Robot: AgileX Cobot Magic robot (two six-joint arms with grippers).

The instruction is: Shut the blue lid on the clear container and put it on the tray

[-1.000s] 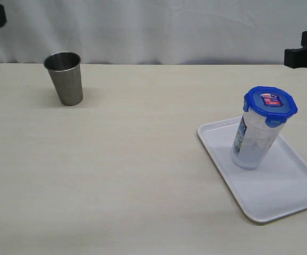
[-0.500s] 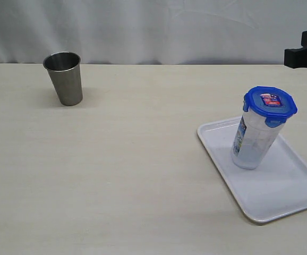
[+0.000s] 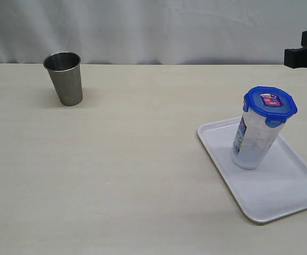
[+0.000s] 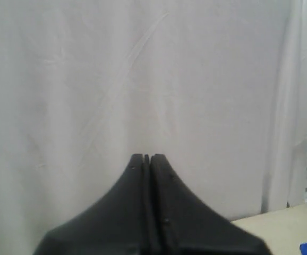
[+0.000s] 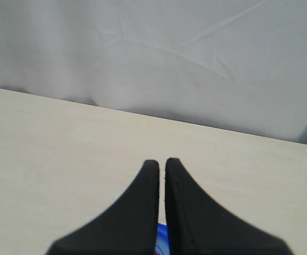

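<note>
The cup is standing upright on the table toward ten o'clock, near the far edge. The tray is lying at four o'clock, near the right edge, well apart from the cup. The container is standing upright on the tray, toward its ten o'clock corner, and the lid is sitting on top of the container.

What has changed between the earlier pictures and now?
The left hand, shut and empty, withdrew out of the exterior view past its upper left edge. Nothing was taken or let go. The right hand, the clear container with the blue lid on it, the tray under it and the steel cup stayed in place.
</note>
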